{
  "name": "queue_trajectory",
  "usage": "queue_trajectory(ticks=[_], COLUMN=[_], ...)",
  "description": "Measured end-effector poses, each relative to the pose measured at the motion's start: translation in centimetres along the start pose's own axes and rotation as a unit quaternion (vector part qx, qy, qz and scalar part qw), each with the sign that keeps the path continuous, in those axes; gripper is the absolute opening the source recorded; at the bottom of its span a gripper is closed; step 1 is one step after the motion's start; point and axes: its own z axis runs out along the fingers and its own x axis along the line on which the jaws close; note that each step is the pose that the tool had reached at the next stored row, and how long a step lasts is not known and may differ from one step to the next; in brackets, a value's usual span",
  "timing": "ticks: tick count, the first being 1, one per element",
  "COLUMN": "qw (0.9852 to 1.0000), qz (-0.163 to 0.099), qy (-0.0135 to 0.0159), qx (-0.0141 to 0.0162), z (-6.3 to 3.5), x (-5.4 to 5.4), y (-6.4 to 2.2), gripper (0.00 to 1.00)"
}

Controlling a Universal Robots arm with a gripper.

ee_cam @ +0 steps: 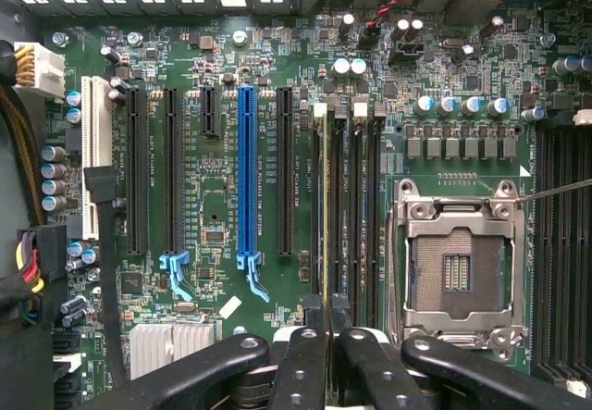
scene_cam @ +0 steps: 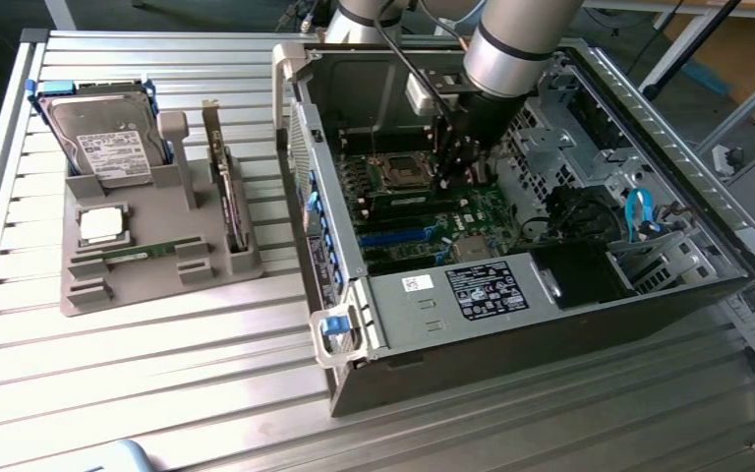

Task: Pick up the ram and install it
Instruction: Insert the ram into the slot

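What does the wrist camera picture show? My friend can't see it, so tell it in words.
A black pincer is shut on a thin green memory stick, seen edge-on and lined up along one of the black memory slots of a green computer board. Beside the slots is an empty silver processor socket.

The table (scene_cam: pixel 154 374) is ribbed bare aluminium, bright under the light. The holder tray (scene_cam: pixel 154 295) at the exterior view's left looks matt grey plastic; the hard drive (scene_cam: pixel 113 143) on it has a paper label. The computer case (scene_cam: pixel 411 320) is dull grey sheet metal, the motherboard (ee_cam: pixel 213 179) glossy green, the processor socket frame (ee_cam: pixel 453 208) polished metal, the gripper (ee_cam: pixel 321 313) matt black
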Motion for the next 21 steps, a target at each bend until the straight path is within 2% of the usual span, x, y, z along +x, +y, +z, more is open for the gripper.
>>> queue_trajectory(ticks=[21], qw=[1.0000], qz=[0.000], qy=[0.0000], qx=[0.0000], z=[0.22], x=[0.09], y=[-0.06], gripper=[0.12])
